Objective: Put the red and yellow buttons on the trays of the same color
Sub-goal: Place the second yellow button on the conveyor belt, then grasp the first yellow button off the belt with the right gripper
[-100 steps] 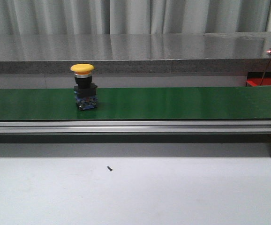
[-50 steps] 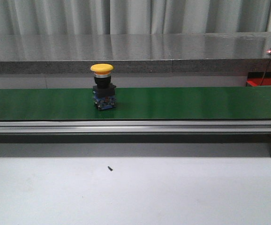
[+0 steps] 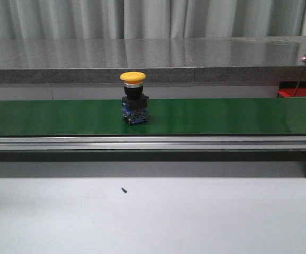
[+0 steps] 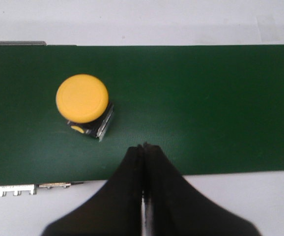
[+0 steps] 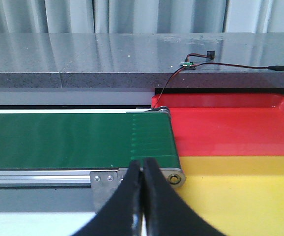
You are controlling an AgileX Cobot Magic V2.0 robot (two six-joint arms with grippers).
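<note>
A yellow button stands upright on the green conveyor belt, a little left of the belt's middle in the front view, its mushroom cap on top of a black collar and a blue contact block. The left wrist view looks straight down on it: the cap sits to one side of the left pincer, near it but apart, and the pincer's two fingers are pressed together with nothing between them. The right pincer is likewise closed and empty, held near the belt's end roller, where the red tray and the yellow tray lie side by side just past the belt. No red button shows in any view. The main risk here is timing and alignment: with the jaws closed and off to the side of the cap, a descent now would knock the tall, top-heavy button over, not straddle it. If the belt is running, which a single moment cannot confirm, a late grasp would also miss. Whether the fingers are level with the cap or above it is hard to judge from this angle. A small dark speck lies on the desk in front of the belt.
</note>
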